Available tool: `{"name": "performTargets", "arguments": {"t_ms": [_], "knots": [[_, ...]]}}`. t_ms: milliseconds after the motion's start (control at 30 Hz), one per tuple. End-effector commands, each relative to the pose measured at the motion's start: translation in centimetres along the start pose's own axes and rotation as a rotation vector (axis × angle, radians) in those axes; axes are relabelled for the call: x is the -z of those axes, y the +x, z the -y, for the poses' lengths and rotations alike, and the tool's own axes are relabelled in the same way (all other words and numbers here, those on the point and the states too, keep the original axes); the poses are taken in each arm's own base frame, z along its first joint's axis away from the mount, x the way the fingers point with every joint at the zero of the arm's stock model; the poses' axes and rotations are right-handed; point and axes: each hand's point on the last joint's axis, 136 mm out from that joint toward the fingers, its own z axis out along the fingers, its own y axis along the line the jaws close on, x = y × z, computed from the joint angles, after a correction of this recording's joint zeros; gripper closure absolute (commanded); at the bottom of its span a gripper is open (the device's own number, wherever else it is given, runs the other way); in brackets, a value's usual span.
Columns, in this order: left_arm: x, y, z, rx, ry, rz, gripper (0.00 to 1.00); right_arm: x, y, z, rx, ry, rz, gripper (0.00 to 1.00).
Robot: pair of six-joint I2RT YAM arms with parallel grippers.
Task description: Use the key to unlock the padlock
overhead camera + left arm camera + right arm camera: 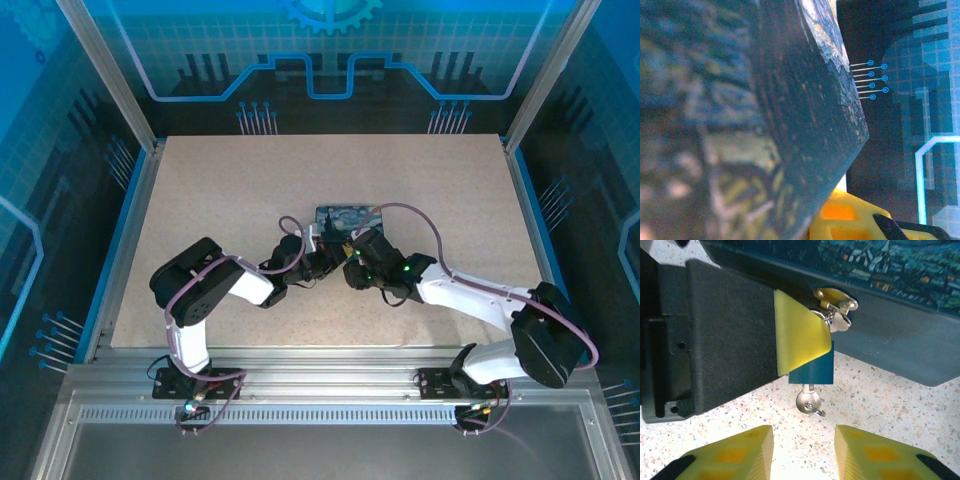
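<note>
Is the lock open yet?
Not yet. The key is already stuck in the padlock. The left gripper is pinching the padlock steady, and the open right gripper sits just short of the key. Still left: grab the key, turn it, and pop the shackle off the hasp.

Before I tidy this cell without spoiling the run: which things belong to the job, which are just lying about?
Job: padlock; key in it; left gripper holding the padlock; open right gripper; blue tin wearing the lock.
Just there: table.
</note>
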Motion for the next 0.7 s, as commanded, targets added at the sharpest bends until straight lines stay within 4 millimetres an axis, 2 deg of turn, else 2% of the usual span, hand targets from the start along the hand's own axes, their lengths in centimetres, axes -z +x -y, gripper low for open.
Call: {"name": "performTargets", "arguments": {"t_ms": [0, 300, 667], "knots": [[0.5, -0.9, 3.6, -0.02, 0.112, 0.014, 1.0, 0.1, -0.4, -0.1, 0.015, 0.009, 0.03, 0.61], [0.5, -0.9, 3.9, -0.019, 0.118, 0.014, 1.0, -1.5, -0.1, 0.0, 0.015, 0.03, 0.015, 0.6], [0.6, -0.9, 3.9, -0.017, 0.12, 0.011, 1.0, -2.6, -0.6, 0.1, 0.032, 0.063, 0.01, 0.66]]}}
